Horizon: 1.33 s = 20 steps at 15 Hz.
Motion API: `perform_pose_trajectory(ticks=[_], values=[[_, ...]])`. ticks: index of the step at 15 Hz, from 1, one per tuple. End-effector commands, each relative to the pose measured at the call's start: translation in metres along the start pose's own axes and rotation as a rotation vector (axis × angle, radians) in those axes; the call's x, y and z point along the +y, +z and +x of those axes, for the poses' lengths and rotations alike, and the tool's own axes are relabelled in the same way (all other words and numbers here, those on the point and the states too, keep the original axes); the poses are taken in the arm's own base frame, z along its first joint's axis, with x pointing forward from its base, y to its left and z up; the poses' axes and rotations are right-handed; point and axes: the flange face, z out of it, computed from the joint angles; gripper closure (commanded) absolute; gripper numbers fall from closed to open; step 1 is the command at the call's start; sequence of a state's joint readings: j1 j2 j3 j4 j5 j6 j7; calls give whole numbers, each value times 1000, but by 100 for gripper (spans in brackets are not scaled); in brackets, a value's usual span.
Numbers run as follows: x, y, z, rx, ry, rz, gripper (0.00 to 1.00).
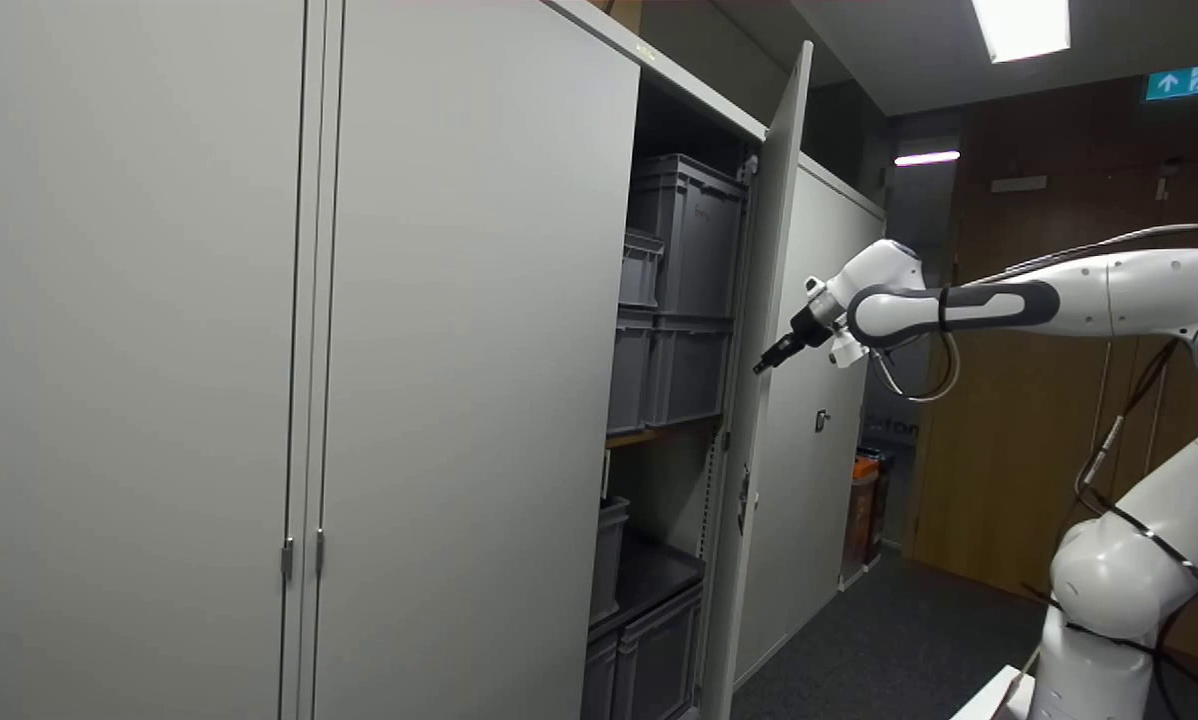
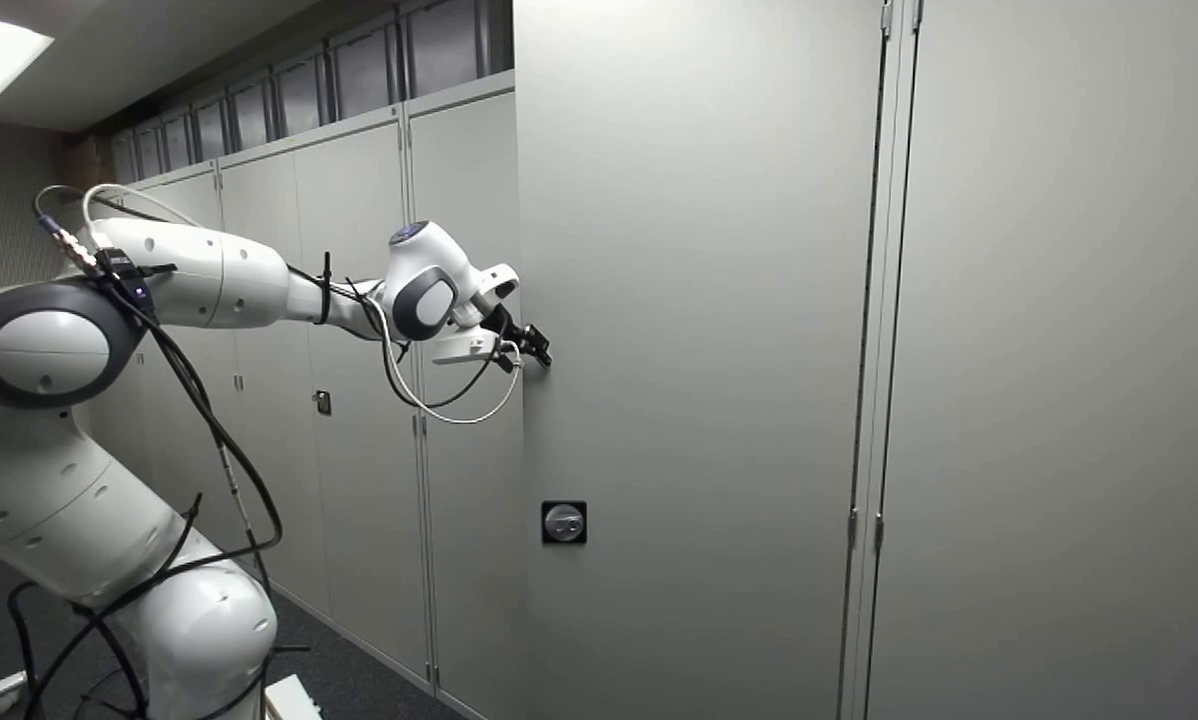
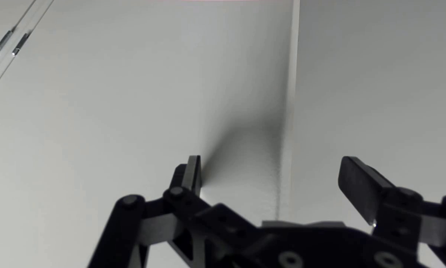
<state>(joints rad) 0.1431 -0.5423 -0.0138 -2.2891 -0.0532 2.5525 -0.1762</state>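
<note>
My gripper (image 3: 270, 171) is open, with nothing held between its two black fingers. It also shows in an exterior view (image 1: 774, 358) at the open cabinet door (image 1: 777, 240), and in another exterior view (image 2: 537, 348) at that door's (image 2: 699, 330) free edge. In the wrist view, the grey door (image 3: 126, 96) fills the left, and its pale free edge runs upright between the spread fingers. The left finger is over the door face, close to its shadow there; I cannot tell whether it touches. The right finger is beyond the edge.
Grey bins (image 1: 699, 240) stand on shelves inside the open cabinet. A round lock (image 2: 564, 523) sits on the door below the gripper. Neighbouring closed cabinets (image 2: 359, 200) line the wall. Hinges (image 3: 20, 44) show at upper left in the wrist view. Cables (image 2: 459, 420) hang from the arm.
</note>
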Motion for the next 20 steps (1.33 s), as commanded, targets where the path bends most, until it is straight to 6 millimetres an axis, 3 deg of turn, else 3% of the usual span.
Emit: perform_pose_trajectory(ticks=[1,12,20], values=[[-5,11,16,-27,16,18,0],[-18,36,34,-108,13,36,0],[-26,41,57,-120,11,47,0]])
